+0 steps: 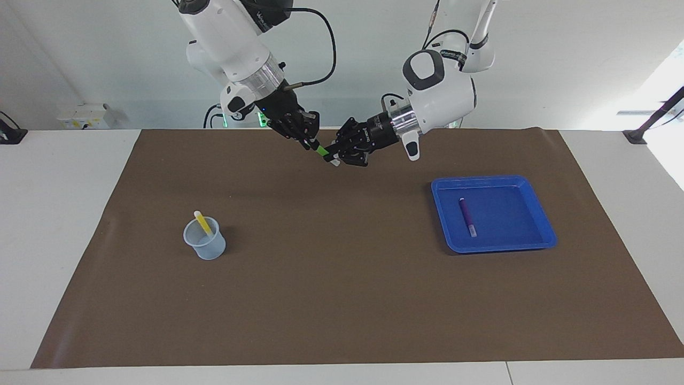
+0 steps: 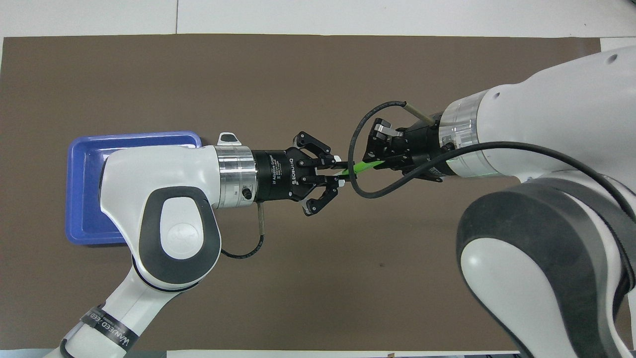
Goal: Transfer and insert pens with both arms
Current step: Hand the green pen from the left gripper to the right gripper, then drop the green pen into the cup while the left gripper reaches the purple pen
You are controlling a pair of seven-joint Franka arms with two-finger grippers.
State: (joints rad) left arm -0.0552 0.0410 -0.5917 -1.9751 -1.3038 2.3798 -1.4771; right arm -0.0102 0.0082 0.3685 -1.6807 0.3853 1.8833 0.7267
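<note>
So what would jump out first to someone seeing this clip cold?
The two big arms meeting in mid-air over the brown mat, near the robots: the right gripper is shut on a green pen whose other end sits at the left gripper. After that, the yellow pen standing in a clear cup toward the right arm's end, and the purple pen lying in the blue tray toward the left arm's end.

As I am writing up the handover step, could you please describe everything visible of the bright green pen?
The slim bright green marker pen looks like plastic, with a whitish clear cap end pointing down toward the left arm. It hangs tilted in the air over the brown table mat, touching no surface. The right hand is shut on its upper end; the left hand is at its cap end, though whether that one is gripping it cannot be told.
</note>
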